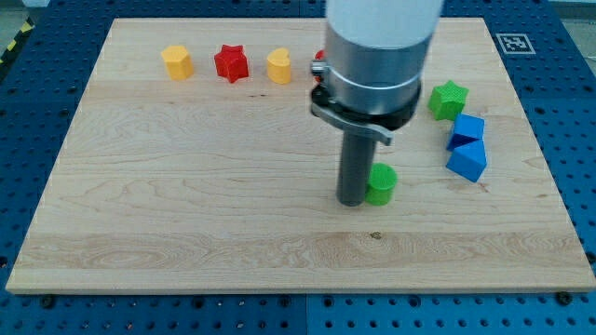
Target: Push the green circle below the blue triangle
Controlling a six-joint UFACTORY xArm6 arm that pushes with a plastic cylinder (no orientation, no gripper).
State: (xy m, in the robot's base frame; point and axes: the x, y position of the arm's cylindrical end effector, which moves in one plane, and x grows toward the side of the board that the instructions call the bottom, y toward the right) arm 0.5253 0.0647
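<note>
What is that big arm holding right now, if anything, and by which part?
Nothing is held. The arm ends in a plain rod; my tip rests on the board against the green circle, on the circle's view-left side, only pushing.

The green circle sat upright, its left edge hidden, toward the view's lower left of the blue triangle, apparently wedge-shaped.

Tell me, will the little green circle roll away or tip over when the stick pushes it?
Probably not. The green circle looks squat and sits flat, so it should slide. My tip is at its left side in the view. The wooden board looks smooth.
</note>
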